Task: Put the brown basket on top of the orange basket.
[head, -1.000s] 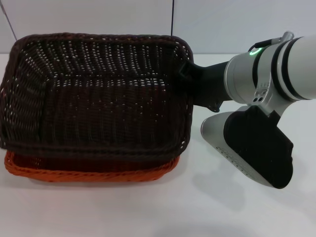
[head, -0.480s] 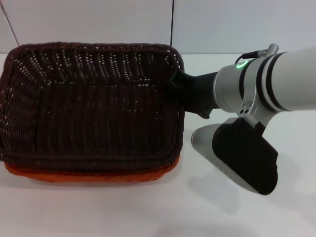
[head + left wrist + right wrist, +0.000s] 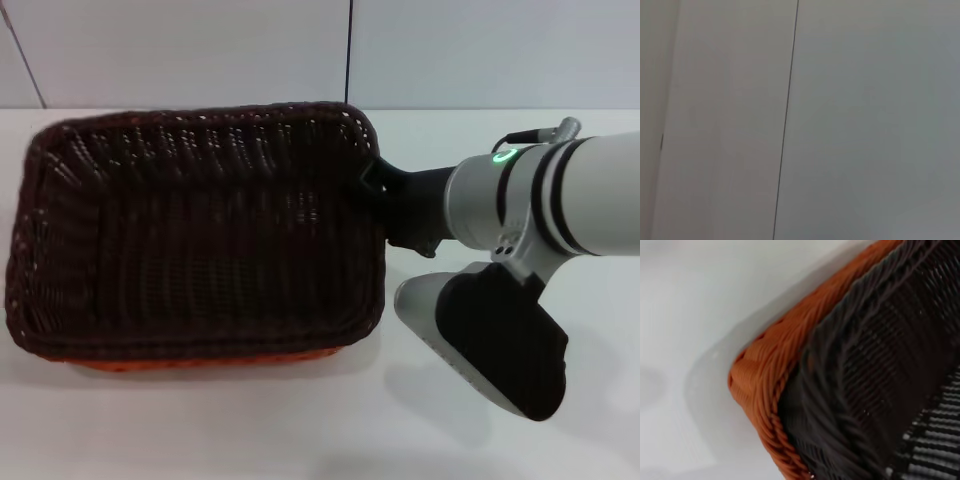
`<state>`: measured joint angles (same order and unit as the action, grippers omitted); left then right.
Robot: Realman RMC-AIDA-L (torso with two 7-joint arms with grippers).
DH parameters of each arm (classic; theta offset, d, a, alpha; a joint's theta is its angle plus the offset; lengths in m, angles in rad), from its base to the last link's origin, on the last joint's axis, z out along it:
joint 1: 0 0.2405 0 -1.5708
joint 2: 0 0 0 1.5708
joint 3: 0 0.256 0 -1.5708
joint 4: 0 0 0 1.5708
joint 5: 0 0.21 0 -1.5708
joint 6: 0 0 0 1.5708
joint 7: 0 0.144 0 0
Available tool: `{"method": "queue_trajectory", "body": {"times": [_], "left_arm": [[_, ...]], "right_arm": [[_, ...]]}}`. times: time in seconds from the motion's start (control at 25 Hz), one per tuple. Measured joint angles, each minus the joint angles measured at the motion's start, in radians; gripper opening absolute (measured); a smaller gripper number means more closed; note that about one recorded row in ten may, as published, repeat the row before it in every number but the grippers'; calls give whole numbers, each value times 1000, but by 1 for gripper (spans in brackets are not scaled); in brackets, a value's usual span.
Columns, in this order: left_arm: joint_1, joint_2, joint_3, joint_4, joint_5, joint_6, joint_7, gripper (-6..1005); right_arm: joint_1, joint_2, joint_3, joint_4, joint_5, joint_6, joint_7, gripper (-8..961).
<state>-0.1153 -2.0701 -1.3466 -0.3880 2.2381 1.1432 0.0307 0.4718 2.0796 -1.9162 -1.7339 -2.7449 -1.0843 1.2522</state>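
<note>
Since the earlier frames the brown basket point(image 3: 200, 230) has sunk lower and now nests in the orange basket point(image 3: 200, 362), of which only a thin strip of near rim shows beneath it; the right wrist view shows orange braid point(image 3: 765, 390) hugging the brown wall. Just right of the brown basket, the right gripper point(image 3: 375, 185) meets its far corner rim, apparently to guide it; whether it grips or has let go cannot be told. Beyond lies the white table point(image 3: 480, 130). No left gripper appears.

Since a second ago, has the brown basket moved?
Yes. The brown basket has sunk onto the orange basket, leaving less orange rim showing.
</note>
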Motion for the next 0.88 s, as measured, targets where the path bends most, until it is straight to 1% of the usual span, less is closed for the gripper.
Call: {"method": "queue_trajectory", "body": {"times": [0.04,0.12,0.48,0.52,0.56,0.64,0.68,0.76,0.84,0.88], "left_arm": [[-3,1,-1,2,0,-5,0,810],[-8,1,-3,9,0,-14,2,810],[-15,2,-6,12,0,-29,9,811],[-15,2,-6,12,0,-29,10,811],[-15,2,-6,12,0,-29,10,811],[-14,3,-7,12,0,-30,11,810],[-13,4,-8,12,0,-30,11,810],[-12,4,-10,12,0,-30,11,810],[-12,5,-11,16,0,-30,11,810],[-16,5,-11,21,0,-30,11,810]], "right_arm": [[-21,0,-1,-21,-8,2,2,314],[-35,0,-2,-40,-12,1,2,416],[-139,-1,-17,-161,-48,-27,3,589],[-176,0,-26,-196,-56,-37,3,608],[-176,0,-26,-196,-56,-37,3,619],[-208,1,-40,-221,-65,-43,3,640],[-245,2,-57,-249,-72,-49,3,651],[-293,4,-75,-285,-74,-51,3,672],[-350,6,-87,-313,-62,-4,3,672],[-374,8,-90,-317,-51,48,7,672]]}}
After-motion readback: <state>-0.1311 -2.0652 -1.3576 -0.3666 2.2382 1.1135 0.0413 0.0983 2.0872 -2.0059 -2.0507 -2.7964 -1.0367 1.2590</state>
